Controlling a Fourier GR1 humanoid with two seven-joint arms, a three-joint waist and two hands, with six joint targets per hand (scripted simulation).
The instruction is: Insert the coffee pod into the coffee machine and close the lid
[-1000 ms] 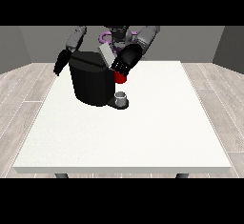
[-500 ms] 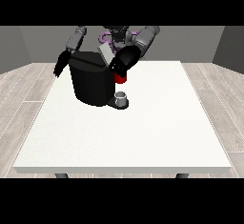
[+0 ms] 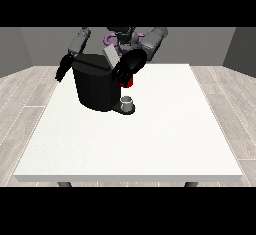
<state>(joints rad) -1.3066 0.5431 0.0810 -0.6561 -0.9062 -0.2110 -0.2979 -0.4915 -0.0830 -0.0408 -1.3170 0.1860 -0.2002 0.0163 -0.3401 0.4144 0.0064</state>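
- Red shows just under the black hand at the view's right: this is the machine's pod holder, and the hand is above and in front of its top.
- That hand hangs at the coffee machine's upper right corner as seen from the camera, beside the raised lid, which stands tilted up and open.
- The pod holder sits against the machine's right side, above the small grey cup that stands on the machine's base; the holder and the cup are apart.
- The hand at the view's left hangs off the machine's left upper edge, fingers pointing down and relaxed, holding nothing that I can see.
- The machine itself is a dark block standing toward the far left part of the white table, near the robot's body.
- Progress, as I judge it: the pod is picked up and brought to the top of the red holder, at or in its opening under the hand; I cannot see the slot itself from here.
- What is left: getting the pod fully seated in the opening, letting go, and then pushing the lid down shut.
- Count: one coffee machine, one lid, one pod, one cup, one table, two hands.
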